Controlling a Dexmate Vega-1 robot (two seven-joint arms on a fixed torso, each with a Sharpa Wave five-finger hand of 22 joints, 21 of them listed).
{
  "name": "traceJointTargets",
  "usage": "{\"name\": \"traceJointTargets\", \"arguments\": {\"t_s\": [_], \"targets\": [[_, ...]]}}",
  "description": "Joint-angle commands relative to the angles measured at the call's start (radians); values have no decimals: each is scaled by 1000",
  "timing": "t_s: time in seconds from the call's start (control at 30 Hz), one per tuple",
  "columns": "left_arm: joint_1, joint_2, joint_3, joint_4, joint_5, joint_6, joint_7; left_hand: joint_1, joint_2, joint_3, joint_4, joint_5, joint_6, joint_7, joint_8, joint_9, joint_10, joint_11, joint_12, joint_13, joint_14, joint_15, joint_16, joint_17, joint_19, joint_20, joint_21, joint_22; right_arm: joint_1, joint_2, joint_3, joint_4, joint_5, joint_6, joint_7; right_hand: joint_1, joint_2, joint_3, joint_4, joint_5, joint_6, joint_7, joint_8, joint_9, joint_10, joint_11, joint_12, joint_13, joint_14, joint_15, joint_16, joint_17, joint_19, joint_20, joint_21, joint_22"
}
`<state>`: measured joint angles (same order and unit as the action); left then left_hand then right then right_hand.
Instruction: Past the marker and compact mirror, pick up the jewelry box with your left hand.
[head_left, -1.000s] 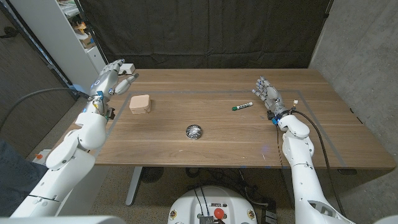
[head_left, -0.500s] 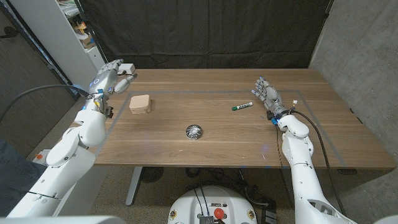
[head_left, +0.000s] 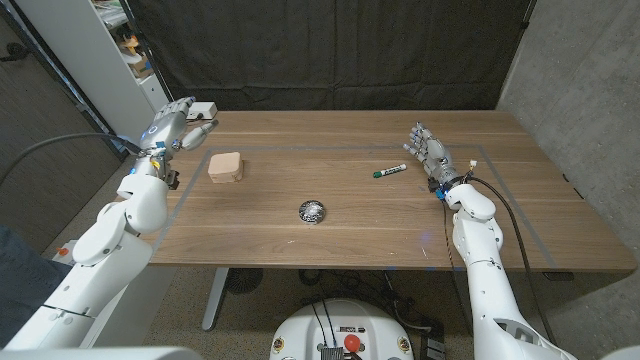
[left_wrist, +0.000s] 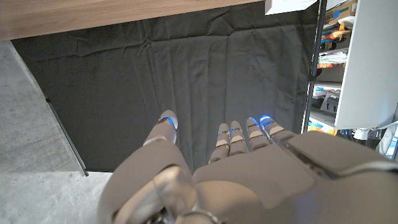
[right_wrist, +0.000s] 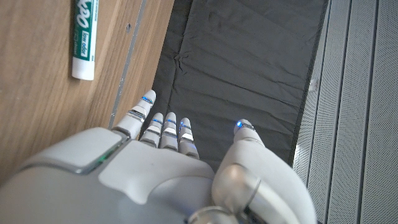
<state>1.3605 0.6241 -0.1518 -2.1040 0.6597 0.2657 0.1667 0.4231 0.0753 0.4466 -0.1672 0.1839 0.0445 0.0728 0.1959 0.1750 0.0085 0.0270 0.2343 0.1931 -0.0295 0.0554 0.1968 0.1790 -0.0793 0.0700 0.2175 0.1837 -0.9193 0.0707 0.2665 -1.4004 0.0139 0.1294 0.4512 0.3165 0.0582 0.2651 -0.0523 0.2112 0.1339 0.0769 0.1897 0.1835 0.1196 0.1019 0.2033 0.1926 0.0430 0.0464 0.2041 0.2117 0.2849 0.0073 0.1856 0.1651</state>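
Observation:
The tan jewelry box (head_left: 226, 166) sits on the wooden table (head_left: 350, 220) at its left side. A dark round compact mirror (head_left: 312, 211) lies near the table's middle. A green and white marker (head_left: 390, 171) lies to the right, and its end shows in the right wrist view as the marker (right_wrist: 84, 38). My left hand (head_left: 173, 124) hovers open at the far left corner, beyond and left of the box, holding nothing; it appears as the left hand (left_wrist: 249, 162) with fingers apart. My right hand (head_left: 427, 152) stands open just right of the marker, seen as the right hand (right_wrist: 168, 168).
A white shelf unit (head_left: 120, 50) stands off the table's far left corner, close to my left hand. A black curtain (head_left: 330, 50) hangs behind the table. Thin tape lines (head_left: 500, 190) mark a rectangle on the tabletop.
My left hand and arm have drifted slightly leftward and away from the box. The right arm and the objects have not moved.

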Motion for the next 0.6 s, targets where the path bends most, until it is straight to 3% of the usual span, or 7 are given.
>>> {"name": "traceJointTargets", "arguments": {"t_s": [0.03,0.6], "targets": [[-8,27,20,2,36,41,-7,21,-8,4,-8,7,-6,-2,-3,6,4,0,-6,3,-1,3,-4,3,-2,11,-2,1,-3,-5,-3,-2,-1,1,4,2,7,1,-2,9,11,0,7,5,10,1,-1,2,10,-2,6,1,7,0,6,5],[-56,76,77,-2,82,150,-91,68,-38,8,-18,19,-15,-23,-1,7,1,-13,-10,5,-4,-1,-6,3,23,34,2,-1,-16,-1,1,-25,-2,-12,1,1,8,0,-3,9,10,-2,7,5,10,0,-1,2,13,0,7,2,7,0,6,5]]}}
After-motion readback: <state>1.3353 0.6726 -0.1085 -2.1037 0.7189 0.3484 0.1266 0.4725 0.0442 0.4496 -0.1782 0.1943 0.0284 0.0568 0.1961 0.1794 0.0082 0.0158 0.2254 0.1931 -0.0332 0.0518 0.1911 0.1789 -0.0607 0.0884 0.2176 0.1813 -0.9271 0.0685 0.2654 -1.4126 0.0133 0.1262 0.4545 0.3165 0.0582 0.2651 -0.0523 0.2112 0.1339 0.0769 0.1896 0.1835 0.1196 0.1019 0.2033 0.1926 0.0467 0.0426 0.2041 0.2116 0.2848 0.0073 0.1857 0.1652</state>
